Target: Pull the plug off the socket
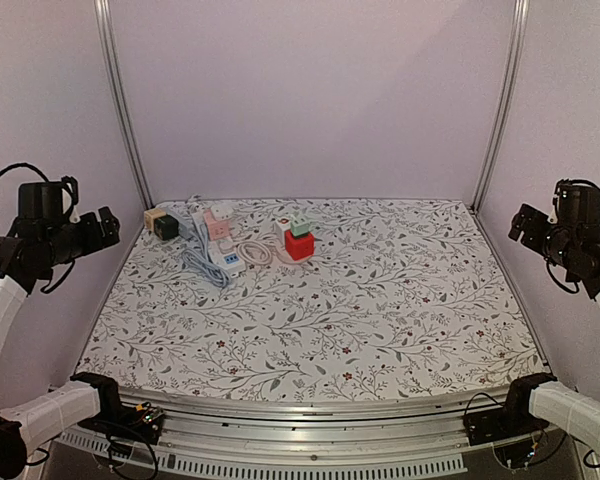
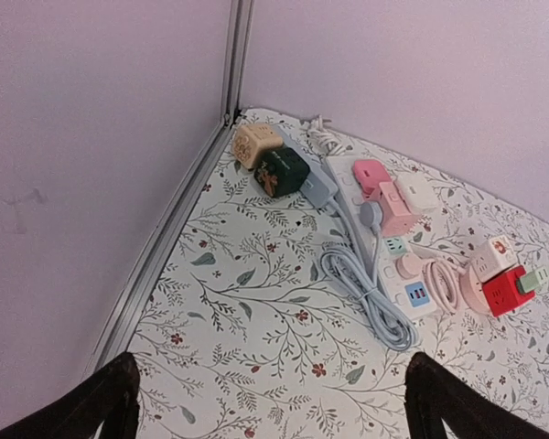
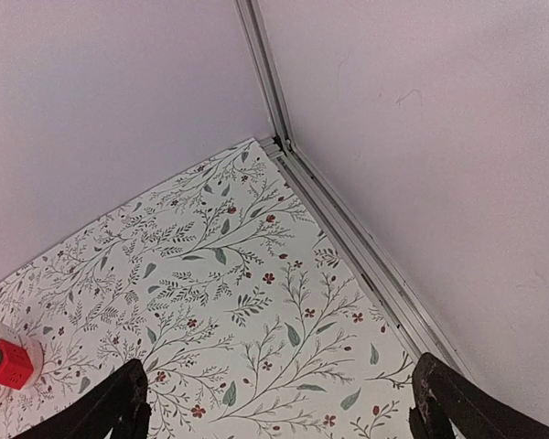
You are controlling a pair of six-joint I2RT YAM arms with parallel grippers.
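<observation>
Far back-left, socket strip (image 1: 225,256) lies near table (image 1: 400,300) edge

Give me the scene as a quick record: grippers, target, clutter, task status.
left gripper: open, empty, off the table's left edge
right gripper: open, empty, off the table's right edge
red socket: far side of the table, left of centre
green plug: seated in red socket
power strip: left of red socket, pink plug on it
grey cable: looped beside power strip
green cube, beige cube: far left corner, side by side
task status: plug not yet pulled, neither gripper near it
</observation>
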